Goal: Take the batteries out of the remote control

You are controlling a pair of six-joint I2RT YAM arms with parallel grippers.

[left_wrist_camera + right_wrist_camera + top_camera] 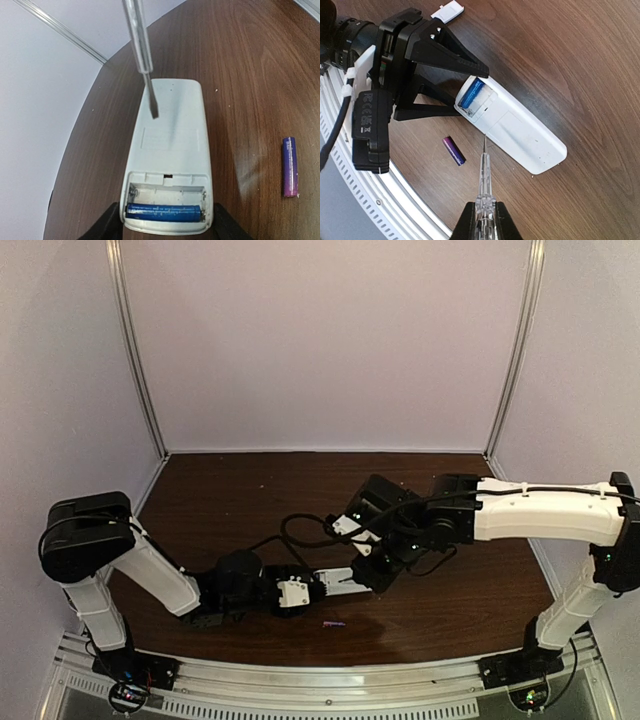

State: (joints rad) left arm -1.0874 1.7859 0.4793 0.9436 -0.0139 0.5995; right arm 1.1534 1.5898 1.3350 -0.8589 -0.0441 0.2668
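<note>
The white remote control (170, 145) lies back up on the table with its battery bay open. My left gripper (166, 221) is shut on its bay end. The blue battery (163, 212) sits in the near slot, and the other slot is empty. The purple-pink battery (290, 166) lies loose on the table to the right of the remote. My right gripper (484, 220) is shut on a clear thin tool (484, 172). The tool's tip (154, 112) is over the remote's plain back, just beyond the bay. From above, the remote (340, 585) lies between both grippers.
A small white flat piece (447, 10), perhaps the bay cover, lies on the table behind the left gripper. The metal rail (395, 200) runs along the table's near edge, close to the loose battery (333, 624). Walls enclose the brown table (250, 490).
</note>
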